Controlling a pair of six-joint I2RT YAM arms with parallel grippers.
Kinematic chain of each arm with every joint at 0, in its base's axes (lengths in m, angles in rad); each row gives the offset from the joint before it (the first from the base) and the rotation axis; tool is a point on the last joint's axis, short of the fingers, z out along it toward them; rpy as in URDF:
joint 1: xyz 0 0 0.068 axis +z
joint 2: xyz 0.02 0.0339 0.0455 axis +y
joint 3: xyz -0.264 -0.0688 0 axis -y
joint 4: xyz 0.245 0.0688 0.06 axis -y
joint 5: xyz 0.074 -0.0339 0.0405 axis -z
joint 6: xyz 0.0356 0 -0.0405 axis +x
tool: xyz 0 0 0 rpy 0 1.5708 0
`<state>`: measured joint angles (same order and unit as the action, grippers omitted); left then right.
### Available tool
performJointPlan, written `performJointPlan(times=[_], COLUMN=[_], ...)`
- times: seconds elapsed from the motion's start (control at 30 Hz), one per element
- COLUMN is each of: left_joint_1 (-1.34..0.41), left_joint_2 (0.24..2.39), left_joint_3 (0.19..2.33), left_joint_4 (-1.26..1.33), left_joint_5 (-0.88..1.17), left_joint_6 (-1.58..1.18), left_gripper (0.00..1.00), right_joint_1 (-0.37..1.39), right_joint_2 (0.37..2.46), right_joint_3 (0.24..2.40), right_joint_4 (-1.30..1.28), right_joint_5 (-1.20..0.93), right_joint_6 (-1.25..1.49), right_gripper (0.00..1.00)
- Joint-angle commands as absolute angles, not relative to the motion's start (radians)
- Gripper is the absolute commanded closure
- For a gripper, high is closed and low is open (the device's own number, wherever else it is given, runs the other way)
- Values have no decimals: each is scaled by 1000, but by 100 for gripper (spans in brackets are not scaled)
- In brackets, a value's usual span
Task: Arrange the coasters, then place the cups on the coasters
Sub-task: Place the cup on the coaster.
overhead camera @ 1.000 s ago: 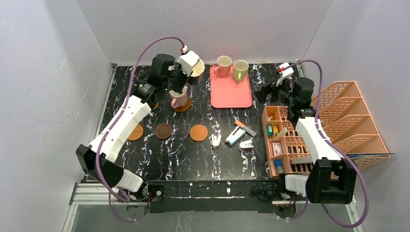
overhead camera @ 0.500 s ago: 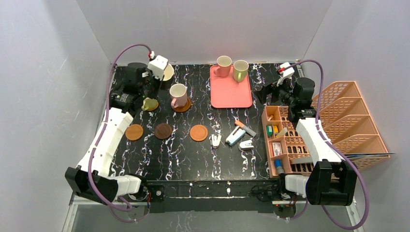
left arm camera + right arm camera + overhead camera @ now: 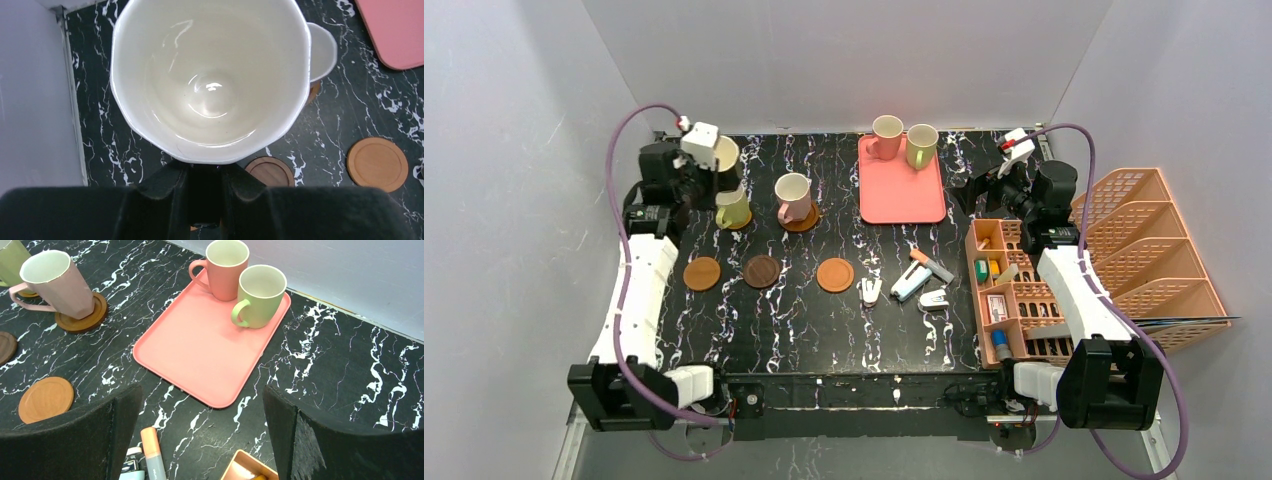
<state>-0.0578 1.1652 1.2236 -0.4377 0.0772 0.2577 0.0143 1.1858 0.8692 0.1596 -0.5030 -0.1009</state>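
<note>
A: So the left gripper (image 3: 205, 186) is swinging leftward, away from the pink mug (image 3: 793, 197) sitting on its coaster?

B: Yes, clamping the handle of a cream-lined mug (image 3: 210, 80), hanging over the far-left corner of the table (image 3: 864, 330). Three front coasters (image 3: 762, 271) are waiting bare. The right gripper (image 3: 202, 440) is idling, jaws apart.

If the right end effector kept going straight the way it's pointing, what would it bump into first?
Probably the back wall, beyond the pink tray: the open right end effector points nearly level, over the tray. Depth is unclear, so that is a guess.
</note>
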Motion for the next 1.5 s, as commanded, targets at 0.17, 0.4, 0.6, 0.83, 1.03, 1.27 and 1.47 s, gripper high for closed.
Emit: performJointPlan(times=[0.17, 0.4, 0.6, 0.83, 1.03, 1.27, 1.47], left_joint_1=[338, 371, 422, 598, 616, 616, 617], left_joint_2=[1219, 1140, 1134, 1220, 1200, 1099, 1017], left_joint_3=[1292, 1161, 1053, 1053, 1042, 947, 863], left_joint_4=[-304, -373, -434, -517, -615, -668, -623], left_joint_5=[475, 493, 561, 748, 797, 717, 734], left_joint_6=[126, 253, 368, 434, 559, 683, 653], left_gripper=[100, 100, 100, 100, 100, 100, 100], right_joint_1=[11, 12, 11, 12, 12, 12, 12], right_joint_2=[1158, 1147, 1150, 1141, 1124, 1116, 1110], right_joint_3=[866, 866, 868, 873, 875, 872, 872], right_joint_4=[204, 206, 203, 195, 196, 198, 196], right_joint_5=[-517, -516, -527, -543, -545, -549, -550], right_joint_6=[-92, -91, -93, -90, -86, -84, -87], right_gripper=[2, 2, 2, 2, 2, 2, 2])
